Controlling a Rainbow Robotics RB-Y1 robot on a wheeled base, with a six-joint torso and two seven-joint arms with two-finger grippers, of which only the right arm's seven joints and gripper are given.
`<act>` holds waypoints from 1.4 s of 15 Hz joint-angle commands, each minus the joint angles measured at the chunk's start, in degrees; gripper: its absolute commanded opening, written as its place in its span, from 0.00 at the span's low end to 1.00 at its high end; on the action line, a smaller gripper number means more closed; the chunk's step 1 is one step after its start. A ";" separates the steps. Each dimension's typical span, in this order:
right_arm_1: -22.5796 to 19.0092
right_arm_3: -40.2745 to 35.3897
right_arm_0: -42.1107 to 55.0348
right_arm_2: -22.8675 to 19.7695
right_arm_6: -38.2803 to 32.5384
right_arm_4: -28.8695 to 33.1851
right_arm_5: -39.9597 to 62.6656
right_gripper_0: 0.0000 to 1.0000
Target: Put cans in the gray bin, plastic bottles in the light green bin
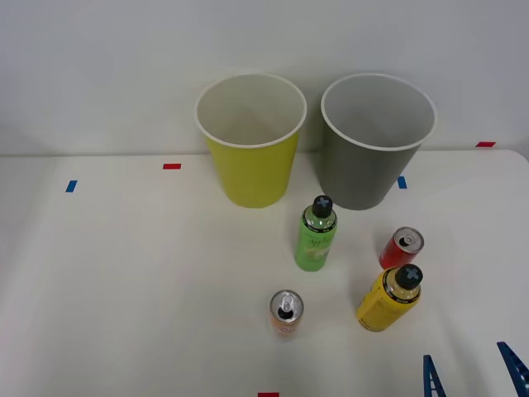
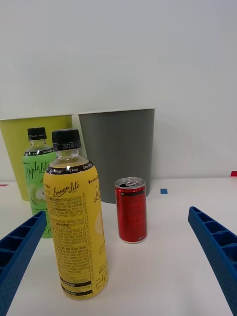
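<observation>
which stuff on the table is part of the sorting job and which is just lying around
Part of the job:
- red can, orange can
- green bottle, yellow bottle
- gray bin, light green bin
- right tool, open

Just lying about:
- red and blue tape marks on the table

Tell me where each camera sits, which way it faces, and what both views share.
Front view: above the arms, looking forward and down at the white table; the right tool shows at the lower right edge, open.
Right wrist view: low on the right arm's wrist, looking level across the table toward the bins; its blue fingers frame the yellow bottle.
Shared: the yellow bottle, green bottle, red can, gray bin and light green bin.
</observation>
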 commanded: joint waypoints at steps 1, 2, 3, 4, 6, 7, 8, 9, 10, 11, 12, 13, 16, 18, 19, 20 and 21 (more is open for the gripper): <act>0.00 0.00 0.00 0.00 0.00 0.00 0.00 1.00; 0.00 0.00 0.00 0.00 0.00 0.00 0.00 1.00; 0.00 0.00 0.00 0.00 0.00 0.00 0.00 1.00; 0.00 0.00 0.00 0.00 0.00 0.00 0.00 1.00; 0.00 0.00 0.00 0.00 0.00 0.00 0.00 1.00; 0.00 0.00 0.00 0.00 0.00 0.00 0.00 1.00; 0.00 0.00 0.00 0.00 0.00 0.00 0.00 1.00; 0.00 0.00 0.00 0.00 0.00 0.00 0.00 1.00; 0.00 0.00 0.00 0.00 0.00 0.00 0.00 1.00; 0.00 0.00 0.00 0.00 0.00 0.00 0.00 1.00; 0.00 0.00 0.00 0.00 0.00 0.00 0.00 1.00; 0.00 0.00 0.00 0.00 0.00 0.00 0.00 1.00; 0.00 0.00 0.00 0.00 0.00 0.00 0.00 1.00; 0.00 0.00 0.00 0.00 0.00 0.00 0.00 1.00; 0.00 0.00 0.00 0.00 0.00 0.00 0.00 1.00; 0.00 0.00 0.00 0.00 0.00 0.00 0.00 1.00; 0.00 0.00 0.00 0.00 0.00 0.00 0.00 1.00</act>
